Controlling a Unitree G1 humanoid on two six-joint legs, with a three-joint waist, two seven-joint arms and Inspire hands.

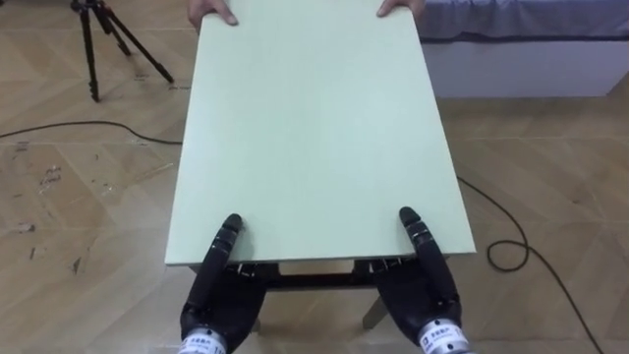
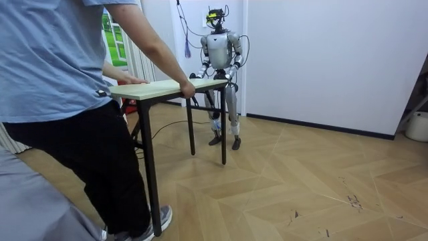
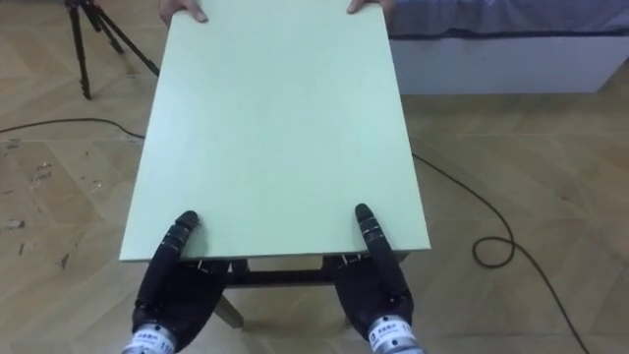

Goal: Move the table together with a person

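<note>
A table with a pale green top (image 1: 314, 138) and dark legs stands between me and a person (image 2: 60, 67). My left hand (image 1: 218, 295) and right hand (image 1: 425, 295) hold its near edge, one towards each corner. Each thumb lies on top of the board while the palm sits under the edge, so both hands pinch it. The person's two hands (image 1: 211, 12) grip the far edge at its corners. In the room view the table (image 2: 167, 87) stands level on the floor, with me at its far end by the white wall.
A black tripod (image 1: 98, 39) stands on the wooden floor to the far left. A low white bed base (image 1: 521, 64) lies to the far right. A dark cable (image 1: 511, 251) loops over the floor to the right of the table.
</note>
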